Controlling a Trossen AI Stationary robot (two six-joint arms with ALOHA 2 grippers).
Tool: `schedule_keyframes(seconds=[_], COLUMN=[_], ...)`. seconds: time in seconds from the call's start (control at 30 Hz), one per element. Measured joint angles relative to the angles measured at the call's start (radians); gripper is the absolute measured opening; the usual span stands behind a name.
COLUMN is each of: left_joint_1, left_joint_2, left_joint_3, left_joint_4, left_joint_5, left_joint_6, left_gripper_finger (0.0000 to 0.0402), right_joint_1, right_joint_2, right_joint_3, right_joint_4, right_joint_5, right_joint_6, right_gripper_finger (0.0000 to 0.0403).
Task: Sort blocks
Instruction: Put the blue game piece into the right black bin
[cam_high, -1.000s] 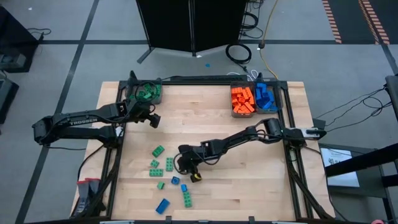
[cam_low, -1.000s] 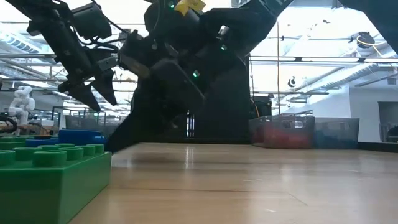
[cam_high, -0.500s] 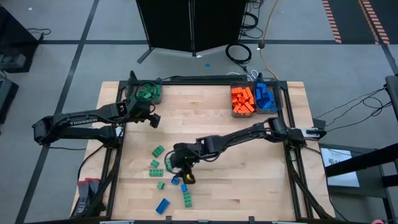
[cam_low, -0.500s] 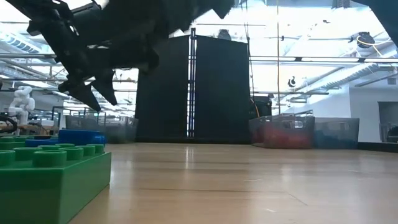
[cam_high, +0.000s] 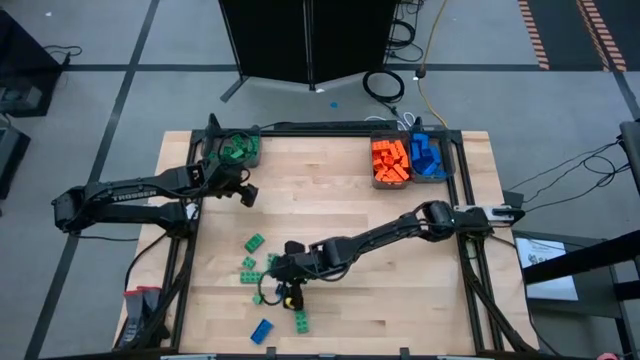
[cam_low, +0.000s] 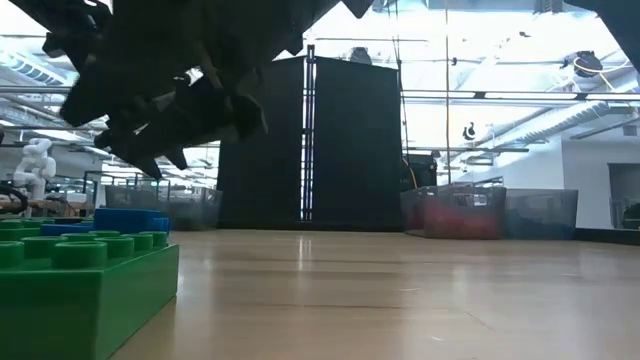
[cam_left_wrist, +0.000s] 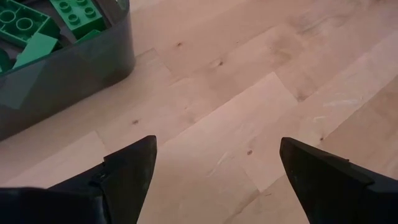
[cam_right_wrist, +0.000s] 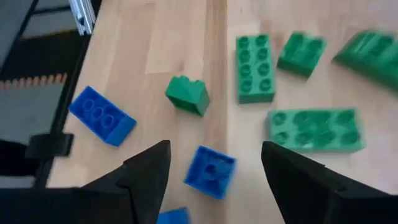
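Several loose green and blue blocks lie flat on the wooden table near its front left: a small blue block (cam_right_wrist: 210, 172), a small green one (cam_right_wrist: 188, 95), a long green one (cam_right_wrist: 254, 68) and a blue one (cam_right_wrist: 101, 116). My right gripper (cam_high: 290, 293) hangs open just above this cluster (cam_high: 262, 280); in the right wrist view the gripper (cam_right_wrist: 216, 149) stands over the small blue block without touching it. My left gripper (cam_high: 245, 192) waits open beside the grey bin of green blocks (cam_high: 232, 150), also seen in the left wrist view (cam_left_wrist: 217, 144).
A bin of orange blocks (cam_high: 390, 160) and a bin of blue blocks (cam_high: 428, 155) stand at the table's far right. Bare wood lies between them and the cluster. In the low view a green block (cam_low: 80, 290) sits close to the camera, a blue block (cam_low: 125, 220) behind it.
My right gripper has moved a little toward the left and near edges, rising over the loose blocks. The blocks have stayed where they lay.
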Motion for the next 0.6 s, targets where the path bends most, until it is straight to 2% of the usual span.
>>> schedule_keyframes(seconds=[0.23, 0.43, 0.6], left_joint_1=[0.0, 0.0, 0.0], left_joint_2=[0.0, 0.0, 0.0], left_joint_3=[0.0, 0.0, 0.0], left_joint_4=[-0.001, -0.003, -0.004], left_joint_5=[0.006, 0.006, 0.012], left_joint_6=[0.0, 0.0, 0.001], left_gripper_finger=[0.0343, 0.0343, 0.0343], right_joint_1=[0.026, 0.028, 0.028], right_joint_2=[0.034, 0.053, 0.083], right_joint_3=[0.0, 0.0, 0.0], right_joint_4=[0.046, 0.053, 0.086], right_joint_5=[0.017, 0.09, 0.088], right_joint_6=[0.103, 0.11, 0.115], right_gripper_finger=[0.0251, 0.0251, 0.0251])
